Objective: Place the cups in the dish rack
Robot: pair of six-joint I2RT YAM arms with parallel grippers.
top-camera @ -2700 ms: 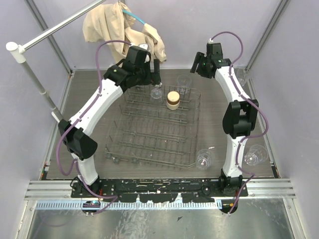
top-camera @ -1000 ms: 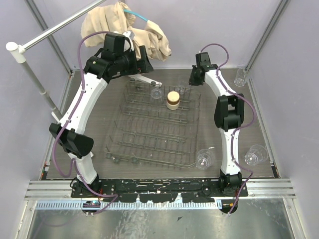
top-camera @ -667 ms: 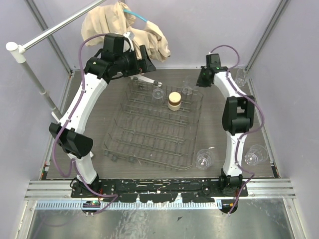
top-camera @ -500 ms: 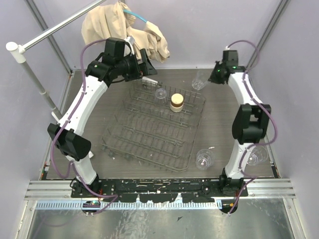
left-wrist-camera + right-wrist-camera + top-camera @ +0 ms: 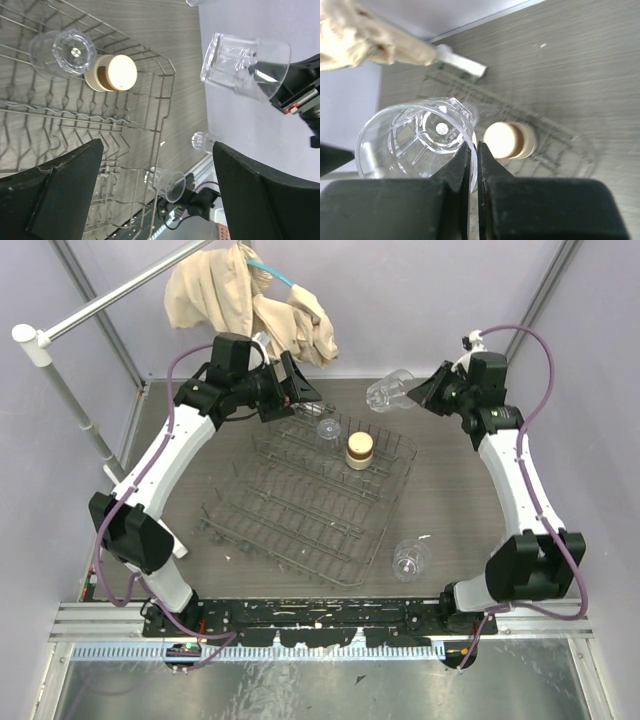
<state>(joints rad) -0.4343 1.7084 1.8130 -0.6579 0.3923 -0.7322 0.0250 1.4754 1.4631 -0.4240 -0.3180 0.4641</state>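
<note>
The grey wire dish rack (image 5: pixel 290 512) lies skewed on the table. At its far end stand a tan cup (image 5: pixel 359 450) and a clear cup (image 5: pixel 328 430). My right gripper (image 5: pixel 428 395) is shut on the rim of another clear cup (image 5: pixel 390 390), which is held tilted in the air beyond the rack's far right corner. The right wrist view shows the pinched rim of that held cup (image 5: pixel 415 142), with the tan cup (image 5: pixel 509 140) below. My left gripper (image 5: pixel 305 400) hangs open and empty over the rack's far left edge. A loose clear cup (image 5: pixel 408 560) lies near the rack's right front.
A beige cloth (image 5: pixel 250 300) hangs from a white rod (image 5: pixel 100 300) at the back left. Enclosure walls close in on the table's sides. The left wrist view shows two loose cups, one (image 5: pixel 202 141) beside the rack and one (image 5: pixel 167 184) farther out.
My right gripper has lifted the clear cup off the table and swung right. The rack has turned and slid on the table. My left gripper has shifted a little to the right, still open.
</note>
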